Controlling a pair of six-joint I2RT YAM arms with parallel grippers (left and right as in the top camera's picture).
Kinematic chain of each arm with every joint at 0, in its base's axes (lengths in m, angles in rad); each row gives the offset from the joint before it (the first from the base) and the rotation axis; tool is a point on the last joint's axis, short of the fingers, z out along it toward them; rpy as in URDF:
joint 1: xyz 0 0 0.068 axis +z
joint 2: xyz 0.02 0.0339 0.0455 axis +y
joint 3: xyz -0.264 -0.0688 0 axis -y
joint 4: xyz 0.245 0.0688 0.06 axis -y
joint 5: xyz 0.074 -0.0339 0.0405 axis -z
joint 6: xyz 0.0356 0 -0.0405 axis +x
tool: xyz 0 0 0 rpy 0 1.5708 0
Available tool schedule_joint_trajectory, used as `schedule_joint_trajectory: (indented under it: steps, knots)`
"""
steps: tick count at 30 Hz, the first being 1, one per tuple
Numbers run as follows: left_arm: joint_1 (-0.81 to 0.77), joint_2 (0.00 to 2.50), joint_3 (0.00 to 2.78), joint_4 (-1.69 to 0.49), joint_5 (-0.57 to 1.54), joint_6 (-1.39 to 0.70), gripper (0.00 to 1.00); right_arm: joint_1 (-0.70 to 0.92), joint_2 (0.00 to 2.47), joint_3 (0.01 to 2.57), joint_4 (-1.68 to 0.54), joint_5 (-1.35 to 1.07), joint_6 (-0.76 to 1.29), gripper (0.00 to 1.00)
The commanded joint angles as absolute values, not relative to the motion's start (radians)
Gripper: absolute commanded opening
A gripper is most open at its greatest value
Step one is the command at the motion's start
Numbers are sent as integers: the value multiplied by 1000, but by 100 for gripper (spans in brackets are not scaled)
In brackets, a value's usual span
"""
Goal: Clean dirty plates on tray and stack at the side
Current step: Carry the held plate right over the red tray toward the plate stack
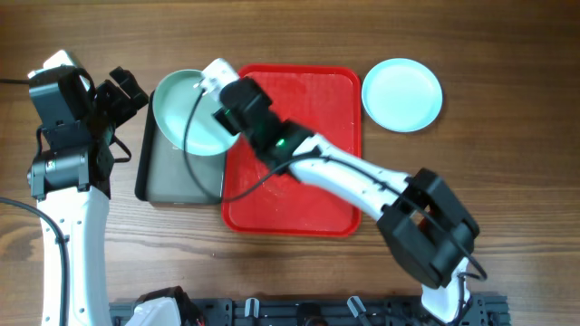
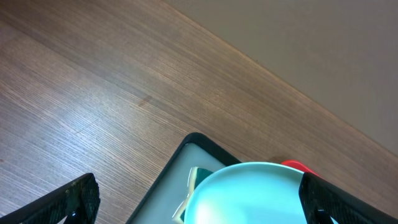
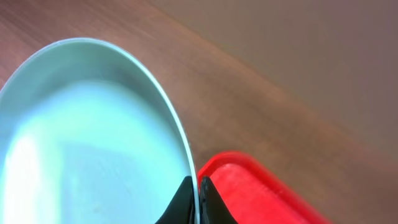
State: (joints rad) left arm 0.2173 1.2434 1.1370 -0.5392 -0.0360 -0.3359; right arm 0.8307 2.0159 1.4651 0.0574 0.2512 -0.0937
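My right gripper [image 1: 225, 116] is shut on the rim of a pale mint-blue plate [image 1: 186, 113] and holds it tilted over the black tray [image 1: 149, 167], left of the red tray [image 1: 308, 154]. The pinch shows in the right wrist view [image 3: 195, 196], with the plate [image 3: 87, 143] and the red tray corner [image 3: 261, 193]. A second mint-blue plate [image 1: 402, 94] lies on the table right of the red tray. My left gripper [image 1: 122, 91] is open beside the held plate's left edge; its view shows the plate [image 2: 249, 196] between its fingers [image 2: 199, 202]. A third plate is not in view.
The black tray has a grey inside [image 2: 171, 193], and a sponge edge [image 2: 194, 180] shows under the held plate. Bare wooden table [image 1: 507, 181] lies all around. A dark rack [image 1: 317, 312] runs along the front edge.
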Motion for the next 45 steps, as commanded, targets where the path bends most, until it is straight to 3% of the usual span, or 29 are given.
schedule_joint_trajectory:
  steps: [1,7,13,30,37,45]
  knots:
    - [223,1243,1141,-537,-35,-345,100,759,2001,1476,35,-87,192,4]
    - [223,1243,1141,-537,-35,-345,100,677,2001,1476,31,-389,364,4]
    - [223,1243,1141,-537,-35,-345,100,588,1968,1476,-29,-504,474,4]
    - [223,1243,1141,-537,-35,-345,100,235,1648,1477,-529,-388,295,4]
    - [223,1243,1141,-537,-35,-345,100,122,1645,1477,-613,-367,288,4]
    - [223,1243,1141,-537,-35,-345,100,59,1645,1476,-630,-170,231,4]
